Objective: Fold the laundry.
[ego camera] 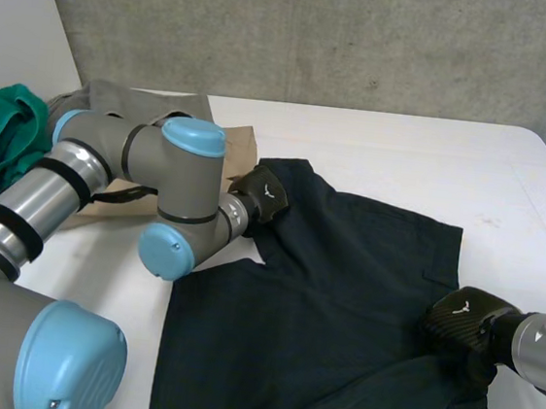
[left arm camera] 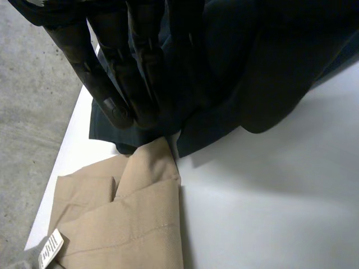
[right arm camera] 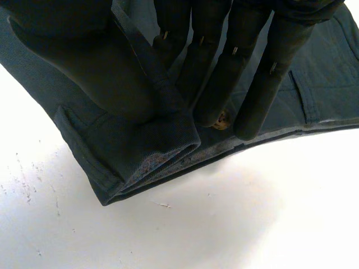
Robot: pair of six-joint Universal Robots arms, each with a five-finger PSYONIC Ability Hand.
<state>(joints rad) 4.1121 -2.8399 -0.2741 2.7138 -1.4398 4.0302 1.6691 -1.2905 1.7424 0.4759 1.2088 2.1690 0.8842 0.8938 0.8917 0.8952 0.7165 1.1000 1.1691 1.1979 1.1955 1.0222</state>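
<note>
Left hand (ego camera: 262,193) pinches far corner of dark garment (ego camera: 343,280) | right hand (ego camera: 461,324) pinches its waistband edge | paired grips apparently prepare the fold.

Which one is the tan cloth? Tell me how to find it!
Look on the white table, by the robot's left arm. Beside the dark shorts lies a folded tan cloth. It alone is sandy-coloured with a little white label, unlike the green cloth nearby.

Nothing readable, honestly. White tag (left arm camera: 51,248) on the tan garment (left arm camera: 140,224) has print, too tiny to make out. Left hand (ego camera: 262,194) and right hand (ego camera: 464,320) each carry a small white logo mark, no letters.
</note>
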